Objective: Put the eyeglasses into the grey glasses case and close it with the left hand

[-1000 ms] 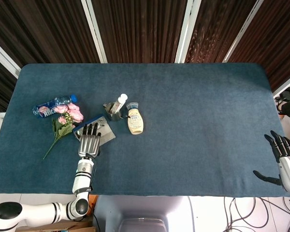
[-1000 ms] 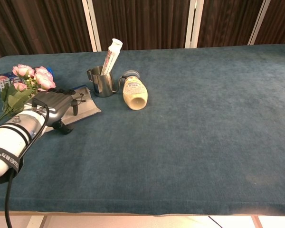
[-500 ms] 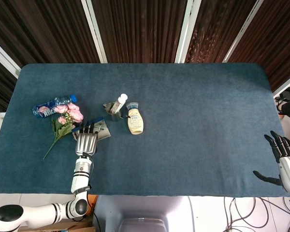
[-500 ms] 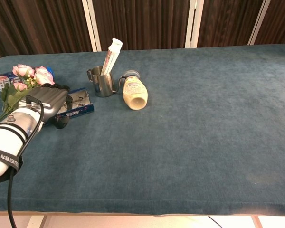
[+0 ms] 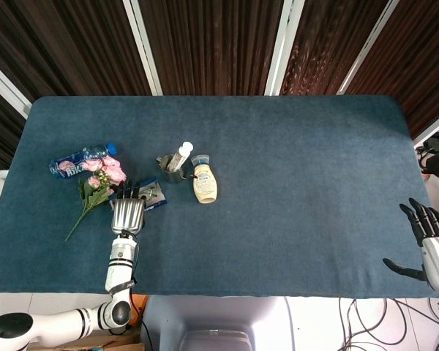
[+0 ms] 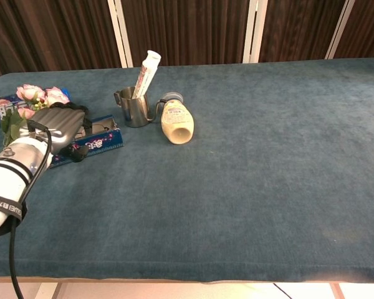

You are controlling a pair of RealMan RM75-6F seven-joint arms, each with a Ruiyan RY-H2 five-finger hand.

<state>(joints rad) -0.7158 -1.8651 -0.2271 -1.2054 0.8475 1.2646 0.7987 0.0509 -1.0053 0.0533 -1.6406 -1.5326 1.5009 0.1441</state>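
The left hand (image 6: 57, 126) lies palm-down over the grey glasses case (image 6: 93, 141) near the bench's (image 6: 249, 162) left edge, just beside the pink flowers (image 6: 40, 96); whether its fingers grip the case I cannot tell. The eyeglasses are partly hidden. The right hand (image 5: 428, 238) hangs off the bench's right corner, fingers spread, holding nothing.

My left hand (image 6: 57, 126) is ribbed grey metal. The table (image 6: 268, 156) wears matt blue cloth; the cup (image 6: 133, 107) is shiny steel; the bottle (image 6: 176, 123) is glossy plastic.
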